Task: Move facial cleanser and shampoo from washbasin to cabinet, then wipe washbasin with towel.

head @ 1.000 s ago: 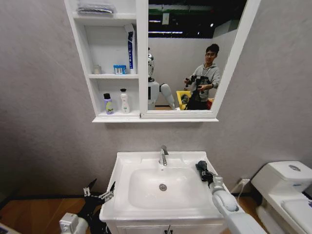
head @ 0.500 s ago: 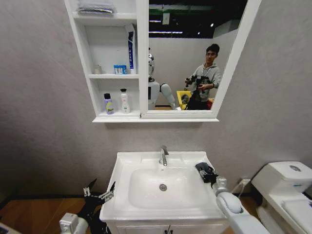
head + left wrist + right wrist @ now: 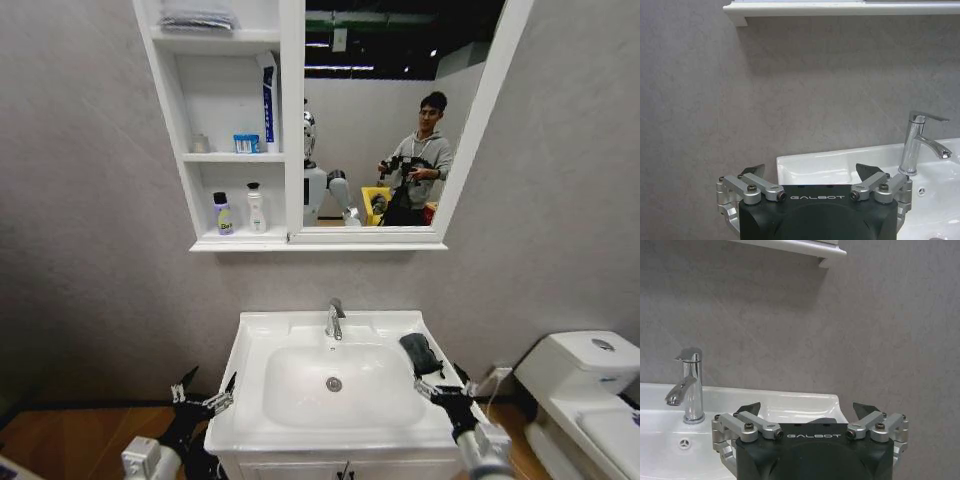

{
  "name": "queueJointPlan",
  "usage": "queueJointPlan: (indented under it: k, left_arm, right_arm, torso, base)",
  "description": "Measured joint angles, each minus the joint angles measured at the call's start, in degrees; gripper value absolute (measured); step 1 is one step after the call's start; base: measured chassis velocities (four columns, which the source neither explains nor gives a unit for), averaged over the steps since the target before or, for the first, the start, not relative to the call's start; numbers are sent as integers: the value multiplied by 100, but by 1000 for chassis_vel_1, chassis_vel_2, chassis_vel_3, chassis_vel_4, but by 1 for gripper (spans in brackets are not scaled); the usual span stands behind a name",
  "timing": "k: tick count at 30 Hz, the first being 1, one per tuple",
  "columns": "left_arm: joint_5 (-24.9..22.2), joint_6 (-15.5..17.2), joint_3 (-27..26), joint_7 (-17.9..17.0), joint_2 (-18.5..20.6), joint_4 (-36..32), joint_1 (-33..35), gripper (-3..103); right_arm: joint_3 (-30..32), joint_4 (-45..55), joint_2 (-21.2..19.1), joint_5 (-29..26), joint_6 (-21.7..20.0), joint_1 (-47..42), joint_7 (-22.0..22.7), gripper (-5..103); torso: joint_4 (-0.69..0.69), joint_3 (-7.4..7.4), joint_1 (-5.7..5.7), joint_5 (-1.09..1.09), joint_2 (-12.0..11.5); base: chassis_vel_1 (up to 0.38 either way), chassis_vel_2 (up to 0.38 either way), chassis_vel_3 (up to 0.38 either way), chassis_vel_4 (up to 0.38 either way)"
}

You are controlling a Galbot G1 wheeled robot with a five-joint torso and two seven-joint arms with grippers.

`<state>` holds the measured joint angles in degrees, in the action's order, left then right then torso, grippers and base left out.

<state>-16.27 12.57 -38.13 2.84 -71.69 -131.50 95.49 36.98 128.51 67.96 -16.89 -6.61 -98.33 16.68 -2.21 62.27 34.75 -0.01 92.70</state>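
My right end effector (image 3: 447, 387) hangs spread and empty just near of the one dark towel (image 3: 420, 352) on the washbasin (image 3: 300, 328) rim's right side. My left end effector (image 3: 203, 392) waits spread left of the basin. Two bottles (image 3: 240, 210) stand on the cabinet (image 3: 232, 243) bottom shelf.

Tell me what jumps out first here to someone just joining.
The dark towel lying on the right rim of the white washbasin stands out, with the right pincer open just in front of it. Above, two bottles stand on the cabinet's lowest shelf. The left pincer waits, open, off the basin's left edge.
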Motion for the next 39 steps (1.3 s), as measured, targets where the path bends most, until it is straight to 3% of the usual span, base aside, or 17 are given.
queueJointPlan:
  k: [11,39]
  left_arm:
    - [0,0,0,0,0,0,0,100]
    - [0,0,0,0,0,0,0,100]
  right_arm:
    - [-131,526,275,280,263,-483,-155,100]
    - [-165,495,275,279,307,-461,-199,100]
  torso:
    - [0,1,1,1,-1]
    - [1,2,4,1,-3]
  base:
    - [0,0,0,0]
    - [18,-21,-17,20]
